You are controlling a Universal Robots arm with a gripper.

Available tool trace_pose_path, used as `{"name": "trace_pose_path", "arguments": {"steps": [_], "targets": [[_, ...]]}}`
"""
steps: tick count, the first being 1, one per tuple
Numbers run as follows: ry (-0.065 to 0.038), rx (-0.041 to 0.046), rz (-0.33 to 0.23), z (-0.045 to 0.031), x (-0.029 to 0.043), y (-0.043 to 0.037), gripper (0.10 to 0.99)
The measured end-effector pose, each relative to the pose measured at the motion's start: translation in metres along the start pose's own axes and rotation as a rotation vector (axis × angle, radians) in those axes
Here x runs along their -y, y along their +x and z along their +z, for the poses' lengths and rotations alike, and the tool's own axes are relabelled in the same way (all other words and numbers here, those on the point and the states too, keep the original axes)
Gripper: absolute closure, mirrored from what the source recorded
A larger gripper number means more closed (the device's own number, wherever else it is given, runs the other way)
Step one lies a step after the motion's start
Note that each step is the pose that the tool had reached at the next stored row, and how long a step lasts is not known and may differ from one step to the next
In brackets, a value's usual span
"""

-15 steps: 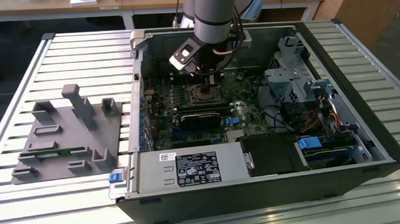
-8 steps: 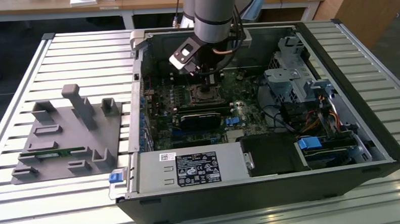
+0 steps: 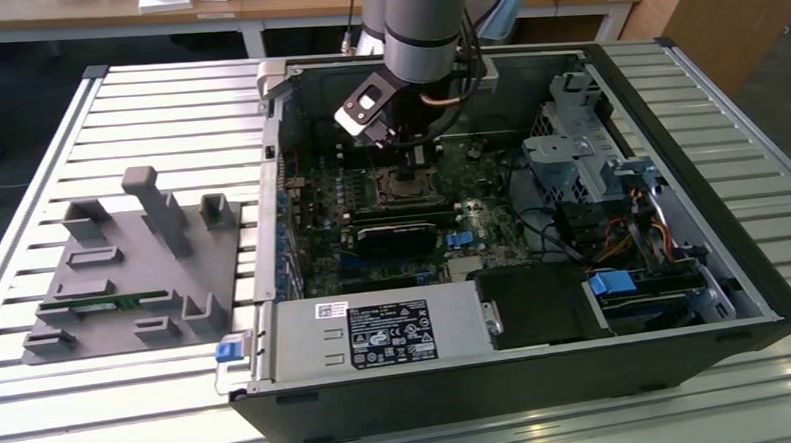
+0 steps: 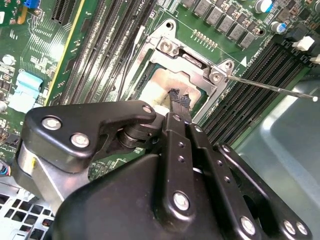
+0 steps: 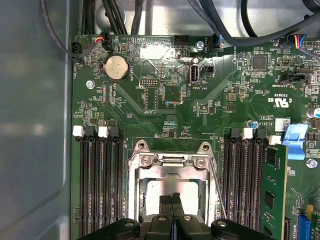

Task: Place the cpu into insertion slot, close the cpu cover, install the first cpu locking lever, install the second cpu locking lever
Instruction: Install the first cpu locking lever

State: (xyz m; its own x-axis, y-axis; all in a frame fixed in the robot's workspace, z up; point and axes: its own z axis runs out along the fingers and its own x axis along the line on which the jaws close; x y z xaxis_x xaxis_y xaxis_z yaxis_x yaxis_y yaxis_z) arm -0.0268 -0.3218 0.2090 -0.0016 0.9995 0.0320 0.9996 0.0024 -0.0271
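Slatted table [image 3: 137,103], closed hand [image 5: 172,199] at cpu [image 5: 189,192]

The black label [image 3: 391,334] on the power supply [image 3: 298,348] is illegible.

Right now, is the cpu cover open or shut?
Shut. In the first wrist view the cpu cover lies flat around the cpu, whose silver top shows through its window.
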Motion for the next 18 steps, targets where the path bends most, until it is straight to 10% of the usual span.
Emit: {"name": "trace_pose_path", "arguments": {"steps": [18], "targets": [[0.0,0.0031,0.0,-0.0093,0.0002,0.0003,0.969]]}}
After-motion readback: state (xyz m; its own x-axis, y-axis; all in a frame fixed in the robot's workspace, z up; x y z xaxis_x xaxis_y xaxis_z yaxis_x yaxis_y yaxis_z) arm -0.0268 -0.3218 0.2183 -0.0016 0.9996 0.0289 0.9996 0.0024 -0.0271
